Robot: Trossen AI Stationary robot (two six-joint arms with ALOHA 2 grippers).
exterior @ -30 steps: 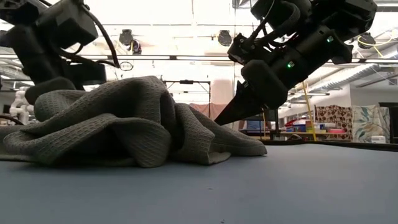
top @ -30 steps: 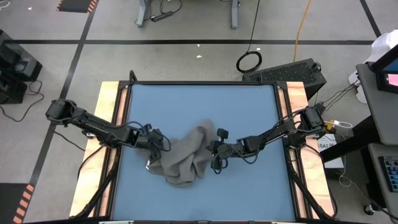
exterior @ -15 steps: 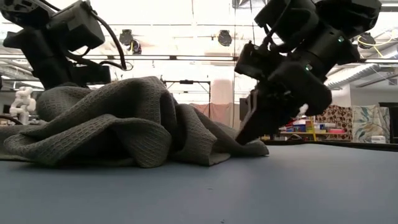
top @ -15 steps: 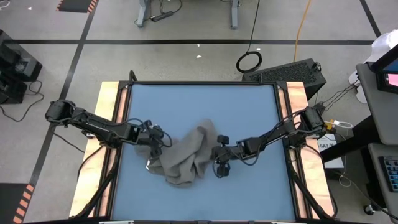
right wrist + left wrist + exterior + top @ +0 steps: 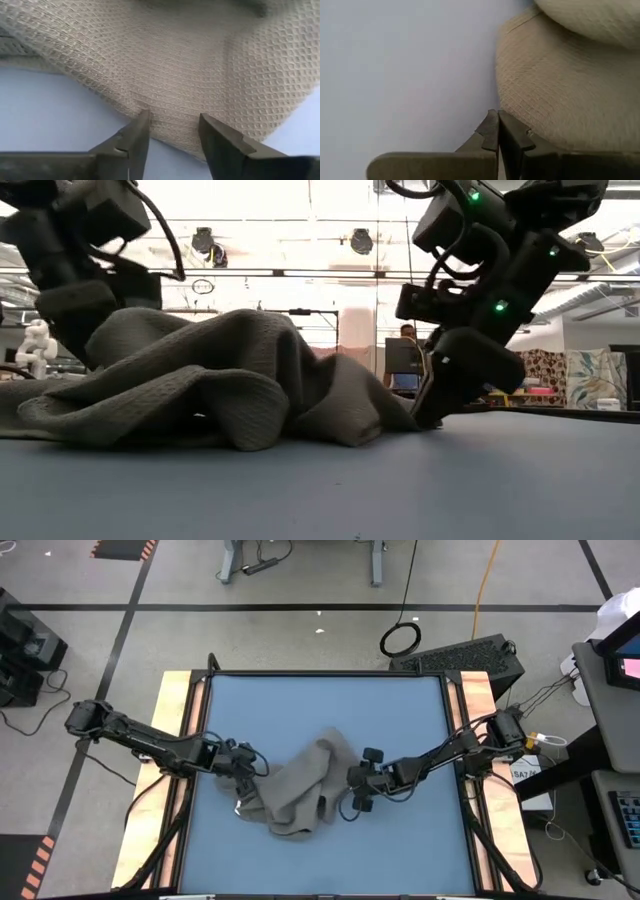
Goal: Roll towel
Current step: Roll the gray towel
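The towel (image 5: 300, 790) lies bunched mid-table between my grippers. My right gripper (image 5: 172, 131), fingers spread, faces its right edge; my left gripper (image 5: 497, 131), fingers pressed together, touches its left edge.

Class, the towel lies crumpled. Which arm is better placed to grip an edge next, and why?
Probably the right: the right gripper is open with the towel edge just ahead of its fingers. The left gripper is shut beside the cloth.

Blue table (image 5: 400, 710) flanked by pale wooden side strips, crumpled grey-brown towel (image 5: 300, 790) heaped toward 7 o'clock of centre
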